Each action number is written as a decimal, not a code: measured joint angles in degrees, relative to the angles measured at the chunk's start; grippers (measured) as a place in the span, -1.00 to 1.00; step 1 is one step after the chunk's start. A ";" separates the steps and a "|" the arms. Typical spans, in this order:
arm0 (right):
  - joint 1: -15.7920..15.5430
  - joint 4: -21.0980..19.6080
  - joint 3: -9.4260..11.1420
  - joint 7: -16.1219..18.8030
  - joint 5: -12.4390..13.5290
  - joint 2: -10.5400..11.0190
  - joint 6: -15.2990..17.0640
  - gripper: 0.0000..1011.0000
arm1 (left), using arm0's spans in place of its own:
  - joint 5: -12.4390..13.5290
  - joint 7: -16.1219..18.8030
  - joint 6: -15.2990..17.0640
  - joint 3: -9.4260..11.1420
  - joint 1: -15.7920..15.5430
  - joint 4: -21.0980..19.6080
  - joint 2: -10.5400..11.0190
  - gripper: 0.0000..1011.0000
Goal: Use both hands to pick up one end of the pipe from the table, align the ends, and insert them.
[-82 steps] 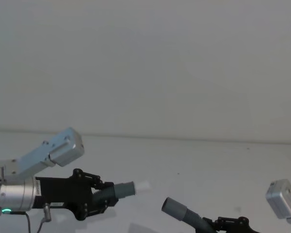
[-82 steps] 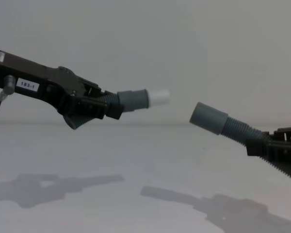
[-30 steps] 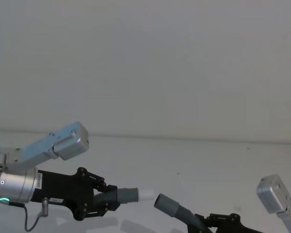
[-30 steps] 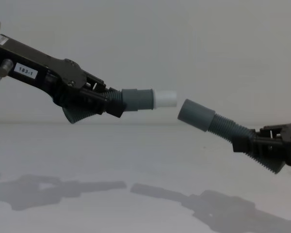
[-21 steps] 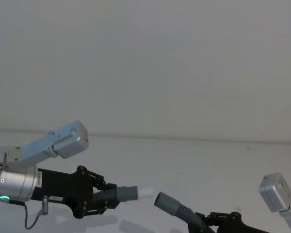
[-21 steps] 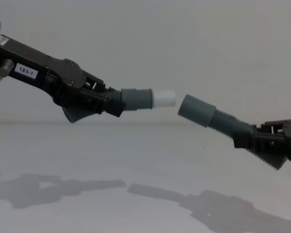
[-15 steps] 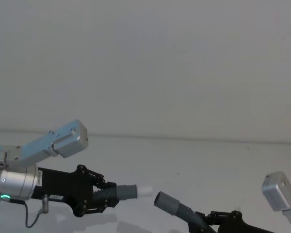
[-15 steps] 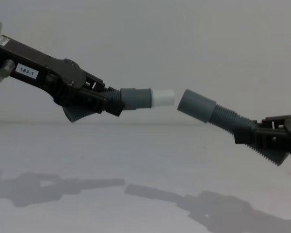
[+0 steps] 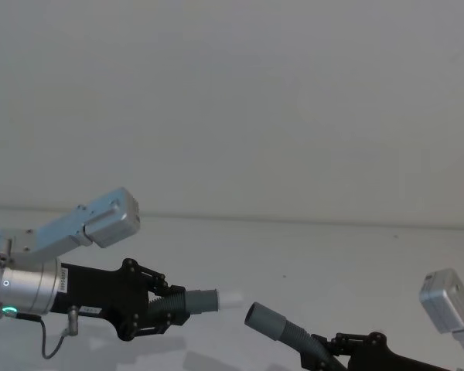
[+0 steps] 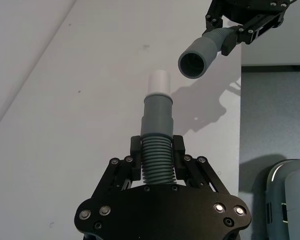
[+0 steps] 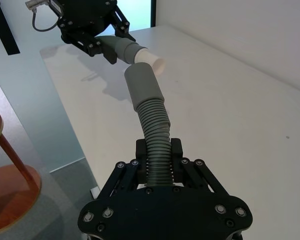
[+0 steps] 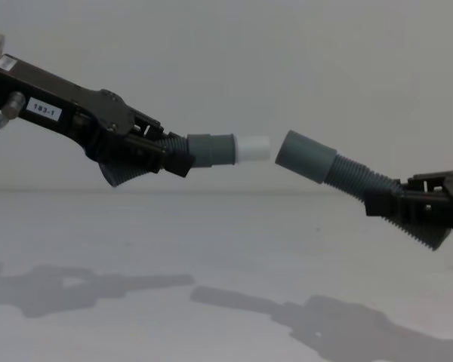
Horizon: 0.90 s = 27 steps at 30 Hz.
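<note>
Above table, left gripper's pipe (white tip) faces right gripper's socket cuff.

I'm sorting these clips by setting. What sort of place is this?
Likely a robotics lab or test room, not a home. A bare white table has a plain grey wall behind and a brown stool beside it. The left claw grips a white-tipped pipe piece, the right claw a socket piece.
</note>
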 joint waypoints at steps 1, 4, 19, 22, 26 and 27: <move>0.09 0.00 -0.08 -0.02 0.05 0.04 0.02 -0.50 | -0.10 0.01 -0.06 0.05 -0.05 0.05 0.02 -0.35; 0.22 0.04 -0.27 -0.18 0.19 0.09 0.09 -0.50 | -0.30 0.01 -0.17 0.14 -0.15 0.11 0.09 -0.35; 1.00 0.38 -1.21 -0.90 0.55 0.30 0.47 -0.50 | -1.25 -0.21 -0.43 0.57 -0.46 0.22 0.58 -0.35; 1.18 0.51 -1.40 -1.11 0.62 0.32 0.51 -0.50 | -1.45 -0.33 -0.49 0.70 -0.57 0.28 0.68 -0.35; 1.51 0.74 -1.71 -1.32 0.72 0.32 0.55 -0.50 | -1.68 -0.52 -0.60 0.87 -0.73 0.39 0.73 -0.35; 1.55 0.78 -1.76 -1.36 0.73 0.32 0.55 -0.50 | -1.76 -0.60 -0.64 0.97 -0.79 0.45 0.75 -0.35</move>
